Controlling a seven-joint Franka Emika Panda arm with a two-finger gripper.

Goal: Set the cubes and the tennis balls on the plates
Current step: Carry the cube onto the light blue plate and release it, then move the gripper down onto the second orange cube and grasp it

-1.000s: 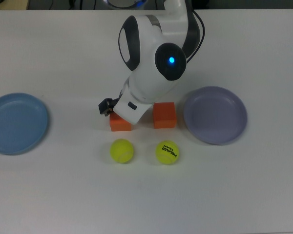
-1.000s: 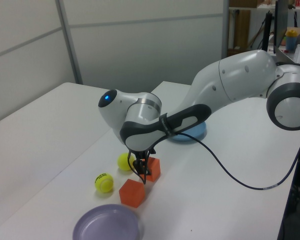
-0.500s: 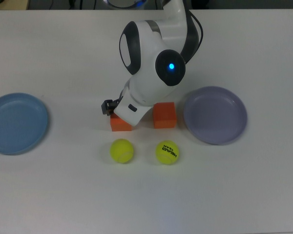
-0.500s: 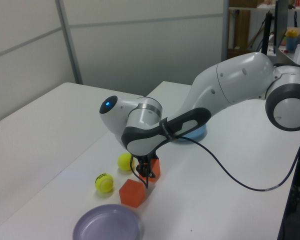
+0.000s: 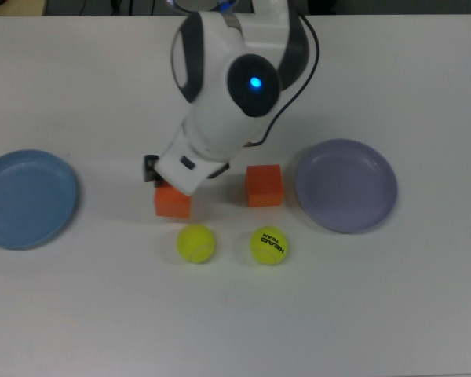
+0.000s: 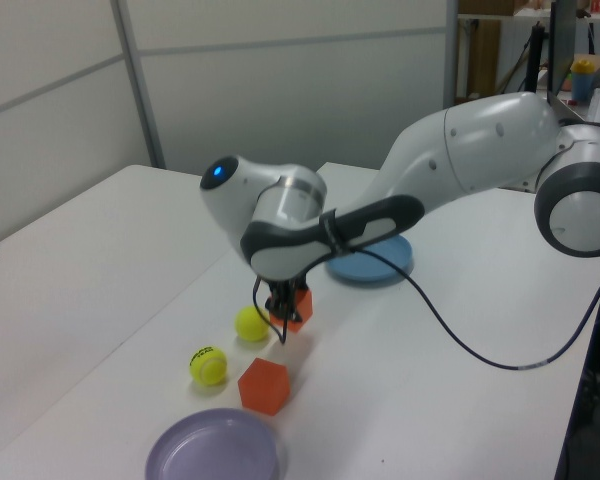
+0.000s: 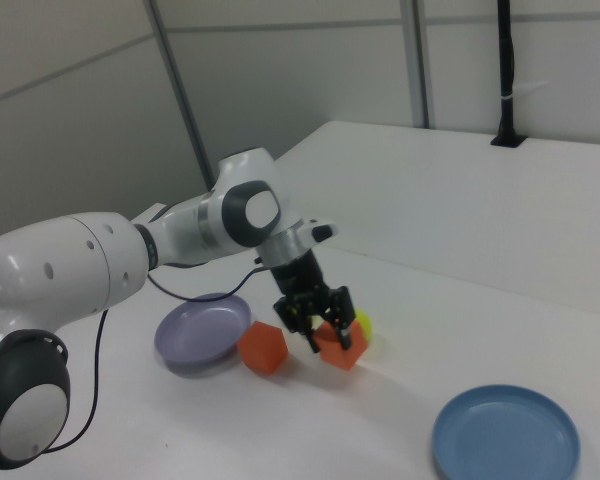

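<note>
Pincer [image 7: 322, 325] first: it is clamped on one orange cube [image 7: 340, 345], a finger on either side, and the right view suggests the cube hangs just clear of the counter [image 5: 235, 322], though I cannot be sure of the gap.

Going across the top view from its left: the blue plate [image 5: 27, 198] sits well apart at the edge, with nothing on it. Next comes the held cube, half hidden under the arm's wrist. Just below it lies the plain tennis ball [image 5: 196, 243], then the lettered tennis ball [image 5: 269, 245]. Above that ball rests the second cube [image 5: 264, 185], just beside the lavender plate [image 5: 346, 185], which also has nothing on it.

The step in hand looks like carrying the held cube to a plate (probably the blue one, judging by the wrist's lean toward the top view's left). To do it well, raise the cube enough to clear the plate's rim, keep the travel level so the cube does not twist in the grip, steer clear of the plain ball close by, and let go only once the cube is low over the plate's middle.
</note>
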